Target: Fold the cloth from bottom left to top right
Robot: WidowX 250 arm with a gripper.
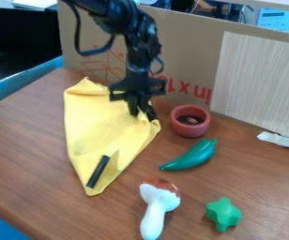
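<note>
While its broad end lies toward the back of the desk (pixel 21 140), the yellow cloth (pixel 100 122) narrows to a point at the front, left of centre. One corner rises at the upper left, and the right-hand edge runs on a slant from beside the hand (pixel 143 116) down to the near tip. At the cloth's upper right part, the hand hangs downward with its tips at the fabric; whether it pinches the cloth or stands spread, I cannot tell. Near the pointed end, a short black bar (pixel 98 172) lies slantwise on the cloth.

Just right of the hand stands a red bowl (pixel 191 132), upright, with something dark inside. Nearer the front, a green pepper (pixel 194 157) lies with its thin tip toward the left. Below it, a toy mushroom (pixel 155 206) rests with its reddish-brown and white cap facing back and its white stem facing front. To its right is a green star-shaped piece (pixel 223 214).

Behind everything stands a cardboard sheet (pixel 185 47) with red print, and a pale wood-grain panel (pixel 260 79) covers its right part. Near the foot of that panel is a white strip (pixel 282 140). The black arm (pixel 125 28) comes in from the top edge, a dark cable (pixel 78 37) looping at its left.
</note>
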